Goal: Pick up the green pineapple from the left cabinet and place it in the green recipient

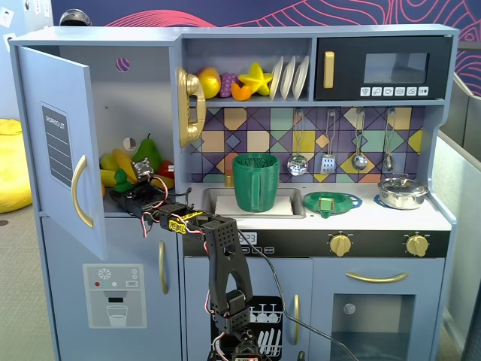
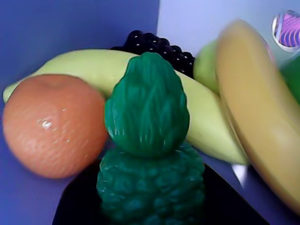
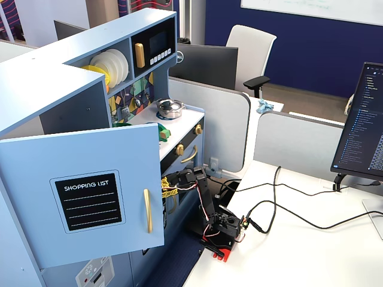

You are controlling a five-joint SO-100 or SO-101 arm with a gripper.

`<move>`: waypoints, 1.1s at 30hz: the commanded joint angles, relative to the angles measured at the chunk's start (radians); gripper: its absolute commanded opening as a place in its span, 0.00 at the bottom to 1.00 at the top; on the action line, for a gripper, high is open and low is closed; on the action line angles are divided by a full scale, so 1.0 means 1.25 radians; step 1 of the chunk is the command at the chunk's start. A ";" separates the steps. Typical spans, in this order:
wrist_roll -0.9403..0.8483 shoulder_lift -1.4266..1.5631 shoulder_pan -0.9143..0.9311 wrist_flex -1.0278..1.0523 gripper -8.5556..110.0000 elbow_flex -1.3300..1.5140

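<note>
The green pineapple [image 2: 147, 140] stands in the open left cabinet [image 1: 56, 143], crown up, filling the middle of the wrist view. It shows small and green among the fruit in a fixed view [image 1: 120, 179]. My gripper [image 2: 150, 192] reaches into the cabinet [image 1: 125, 188]. Its black jaws sit tight against both sides of the pineapple's bumpy body, with no gap showing. The green recipient [image 1: 255, 183], a tall ribbed cup with a handle, stands in the sink to the right. In another fixed view the cabinet door [image 3: 90, 191] hides the fruit.
An orange [image 2: 51, 124] lies left of the pineapple, a pale banana [image 2: 89, 63] and a dark berry cluster [image 2: 154, 44] behind it, a yellow banana [image 2: 255, 108] to the right. A dark green pear [image 1: 148, 150] stands behind. A flat green dish [image 1: 331, 201] and a pot [image 1: 402, 192] sit on the counter.
</note>
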 commanded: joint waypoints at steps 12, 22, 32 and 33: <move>-0.215 0.826 0.002 0.333 0.07 0.393; -0.120 1.027 0.288 0.504 0.07 0.367; 0.036 0.760 0.658 0.282 0.07 0.255; 0.054 0.720 0.677 0.260 0.07 0.237</move>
